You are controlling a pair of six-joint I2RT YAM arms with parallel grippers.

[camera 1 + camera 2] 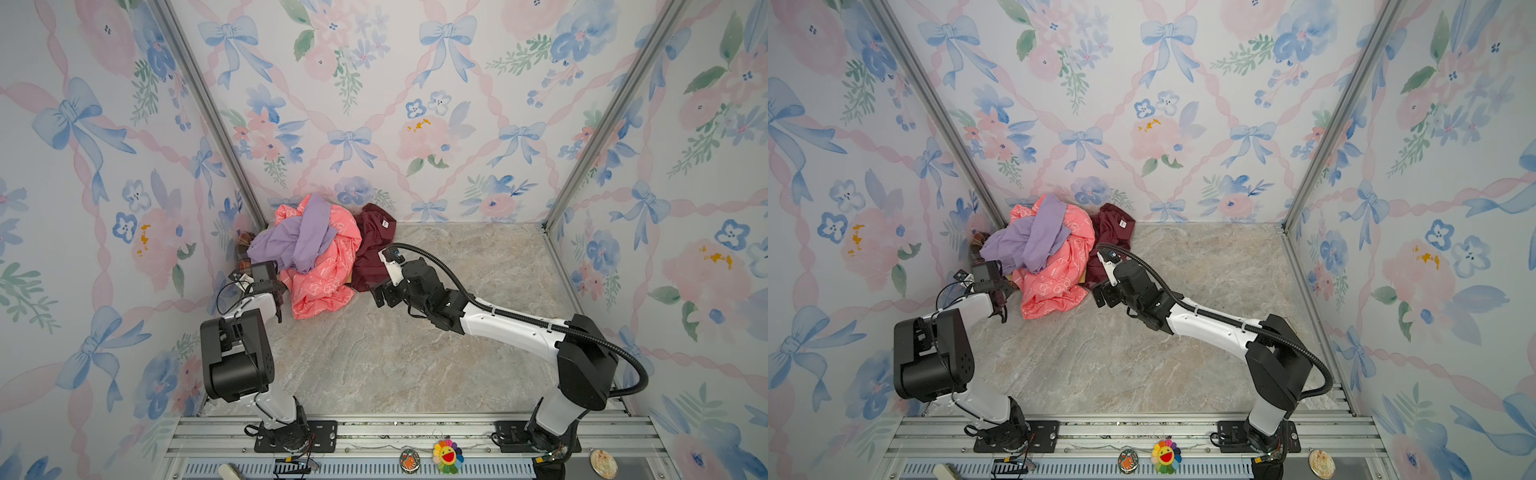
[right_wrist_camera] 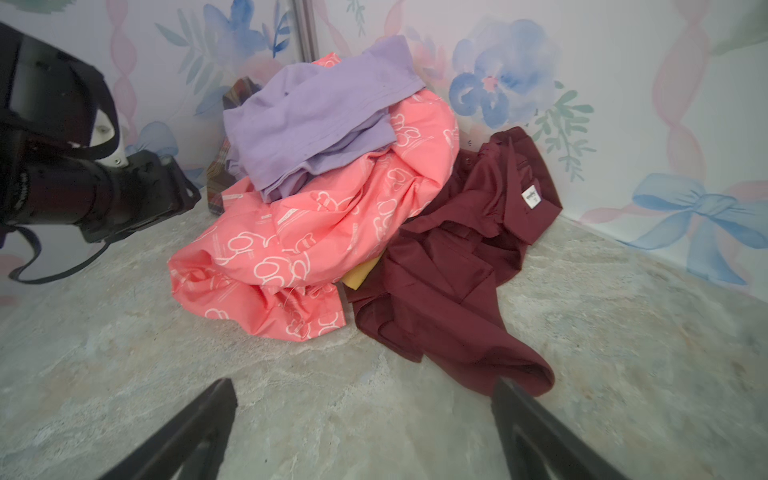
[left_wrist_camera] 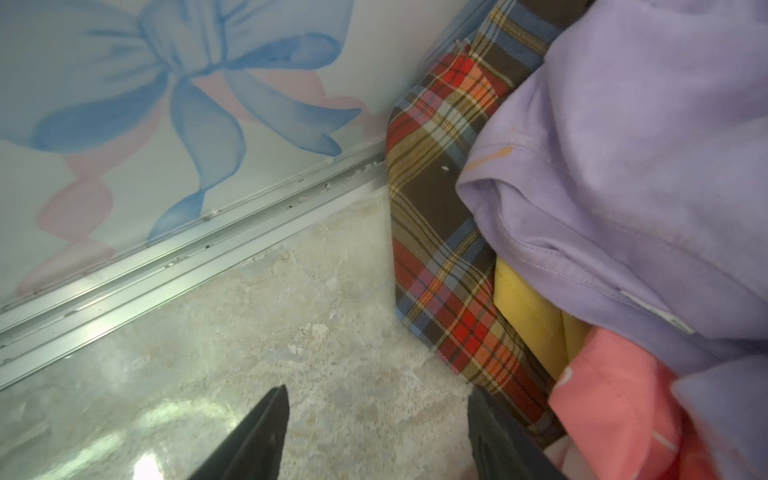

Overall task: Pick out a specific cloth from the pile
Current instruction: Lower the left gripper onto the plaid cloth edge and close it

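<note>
The plaid cloth (image 3: 432, 257) lay just ahead of the left gripper (image 3: 378, 419), jaws apart and empty, one beside its edge, the lilac garment (image 3: 623, 166) on top. It would do best to straddle plaid alone. The right gripper (image 2: 361, 424) gaped empty.

Plaid cloth (image 3: 432, 232) mostly beneath lilac garment (image 3: 623, 166)

Floral wallpaper (image 1: 374, 104), marble tabletop (image 1: 395, 353), sunflower plush (image 1: 447, 456)
</note>
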